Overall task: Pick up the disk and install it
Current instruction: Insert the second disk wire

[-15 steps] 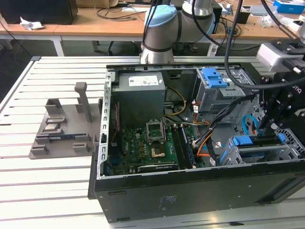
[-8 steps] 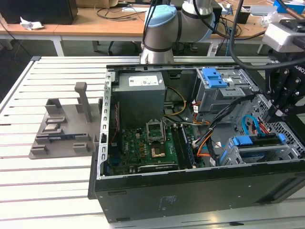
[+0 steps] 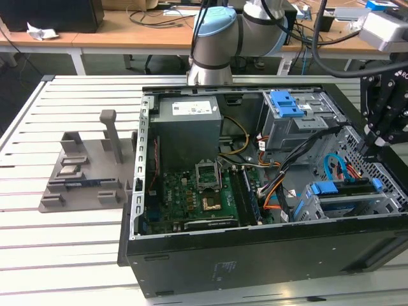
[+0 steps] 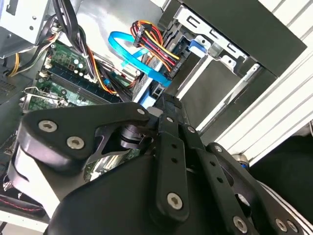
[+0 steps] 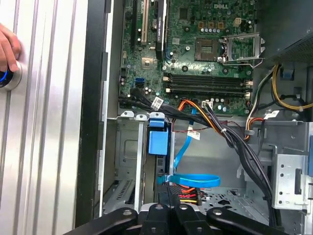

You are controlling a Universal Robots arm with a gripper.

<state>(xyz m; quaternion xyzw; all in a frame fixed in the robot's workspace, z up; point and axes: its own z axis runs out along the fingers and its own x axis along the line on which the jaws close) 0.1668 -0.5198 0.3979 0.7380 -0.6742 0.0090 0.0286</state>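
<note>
Motherboard (image 3: 204,194) lies in the open computer case (image 3: 255,255), toward the exterior view's left. Further right, the disk (image 3: 347,190) sits edge-up in the drive cage (image 3: 331,204), blue frame and cables showing. Above it at far right hangs the gripper (image 3: 376,143), fingers drawn together, holding nothing.
</note>
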